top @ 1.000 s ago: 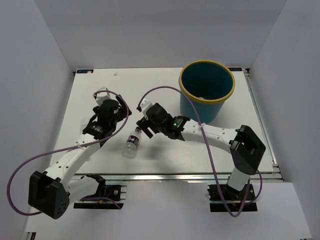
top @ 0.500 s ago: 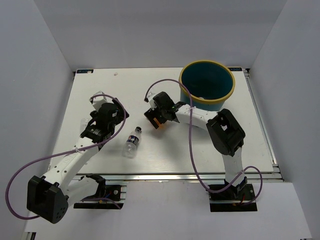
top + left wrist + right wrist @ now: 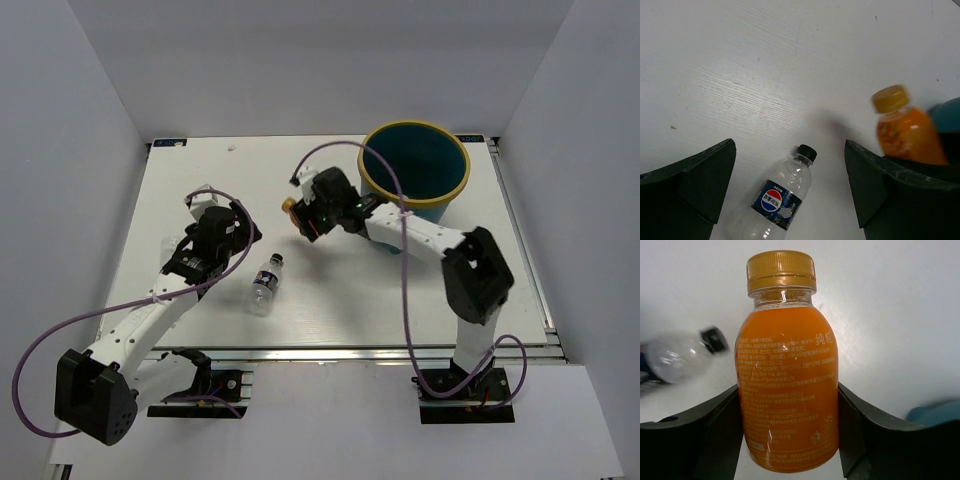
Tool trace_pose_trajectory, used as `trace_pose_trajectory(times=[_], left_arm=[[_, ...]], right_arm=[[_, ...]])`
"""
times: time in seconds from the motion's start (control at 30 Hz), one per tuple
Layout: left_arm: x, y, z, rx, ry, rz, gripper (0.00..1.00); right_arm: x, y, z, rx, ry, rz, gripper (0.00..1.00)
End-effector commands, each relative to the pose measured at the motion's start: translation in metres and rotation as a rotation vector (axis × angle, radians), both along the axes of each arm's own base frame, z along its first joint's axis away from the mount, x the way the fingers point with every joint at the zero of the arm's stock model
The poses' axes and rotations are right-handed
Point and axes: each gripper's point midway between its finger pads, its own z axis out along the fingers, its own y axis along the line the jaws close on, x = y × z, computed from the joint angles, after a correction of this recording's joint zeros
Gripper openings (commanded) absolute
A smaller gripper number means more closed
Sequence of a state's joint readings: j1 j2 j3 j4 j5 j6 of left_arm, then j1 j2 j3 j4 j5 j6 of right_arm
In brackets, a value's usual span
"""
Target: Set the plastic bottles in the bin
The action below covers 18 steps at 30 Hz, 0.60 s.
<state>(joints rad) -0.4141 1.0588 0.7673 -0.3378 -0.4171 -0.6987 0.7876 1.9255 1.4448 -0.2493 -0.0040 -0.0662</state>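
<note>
An orange bottle (image 3: 787, 385) with a yellow cap fills the right wrist view, and my right gripper (image 3: 788, 387) is shut on its body. From above, that orange bottle (image 3: 292, 209) hangs left of the bin (image 3: 425, 217), a teal bucket with a yellow rim. A clear bottle (image 3: 264, 284) with a dark label and black cap lies on the table. My left gripper (image 3: 790, 145) stands open above it, the clear bottle (image 3: 777, 200) lying between and below its fingers, untouched. The left wrist view also catches the orange bottle (image 3: 907, 132) at the right.
The white table (image 3: 330, 300) ends in a metal rail at its near edge. Purple cables loop over both arms. The bin stands at the table's back right corner, with something pale at its bottom.
My right gripper has shut on the orange bottle and carried it up and toward the back. The right arm has folded in closer to the bin. The left arm barely moved.
</note>
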Motion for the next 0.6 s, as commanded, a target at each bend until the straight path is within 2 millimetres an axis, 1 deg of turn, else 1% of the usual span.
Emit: trace_pose_trajectory(times=[0.0,0.03,0.07,0.1,0.13,0.17,0.2,0.23,0.27,0.3,0.33,0.37,0.4,0.47,0.5,0.53,0.57], left_arm=[[-0.003,-0.005,0.013,-0.023,-0.008,-0.036,0.98],[-0.005,-0.006,0.01,-0.025,0.0,-0.044,0.98],[-0.007,-0.008,0.008,-0.035,0.008,-0.054,0.98],[-0.009,-0.009,0.006,-0.039,0.015,-0.059,0.98],[-0.012,-0.009,0.0,-0.039,0.029,-0.063,0.98],[-0.014,-0.011,-0.003,-0.045,0.037,-0.072,0.98],[-0.016,-0.011,-0.007,-0.047,0.049,-0.077,0.98],[-0.018,-0.011,-0.01,-0.049,0.056,-0.079,0.98],[-0.023,-0.011,-0.021,-0.051,0.076,-0.083,0.98],[-0.024,-0.017,-0.024,-0.074,0.078,-0.111,0.98],[-0.026,-0.02,-0.029,-0.084,0.085,-0.127,0.98],[-0.031,-0.023,-0.039,-0.094,0.104,-0.143,0.98],[-0.032,-0.032,-0.041,-0.122,0.108,-0.183,0.98],[-0.035,-0.042,-0.046,-0.139,0.119,-0.248,0.98],[-0.036,-0.052,-0.047,-0.165,0.121,-0.294,0.98],[-0.037,-0.055,-0.048,-0.172,0.121,-0.315,0.98],[-0.037,-0.057,-0.049,-0.173,0.121,-0.327,0.98]], right_arm=[[0.012,0.014,0.169,0.279,-0.27,-0.002,0.45],[0.014,0.002,0.205,0.324,-0.344,-0.054,0.5],[0.015,-0.006,0.223,0.354,-0.37,-0.096,0.51],[0.026,-0.025,0.238,0.373,-0.401,-0.167,0.41],[0.025,-0.043,0.264,0.432,-0.423,-0.214,0.39],[0.028,-0.056,0.276,0.47,-0.432,-0.255,0.39],[0.042,-0.084,0.276,0.489,-0.422,-0.356,0.4],[0.04,-0.106,0.291,0.517,-0.449,-0.407,0.4],[0.042,-0.121,0.295,0.524,-0.466,-0.45,0.4],[0.05,-0.148,0.295,0.511,-0.489,-0.54,0.42],[0.046,-0.165,0.29,0.504,-0.496,-0.583,0.43],[0.046,-0.178,0.288,0.497,-0.499,-0.617,0.44],[0.051,-0.2,0.283,0.496,-0.491,-0.682,0.46],[0.05,-0.222,0.277,0.479,-0.478,-0.73,0.47],[0.052,-0.241,0.267,0.448,-0.452,-0.785,0.54],[0.052,-0.247,0.263,0.433,-0.439,-0.796,0.6],[0.052,-0.25,0.266,0.424,-0.437,-0.778,0.67]])
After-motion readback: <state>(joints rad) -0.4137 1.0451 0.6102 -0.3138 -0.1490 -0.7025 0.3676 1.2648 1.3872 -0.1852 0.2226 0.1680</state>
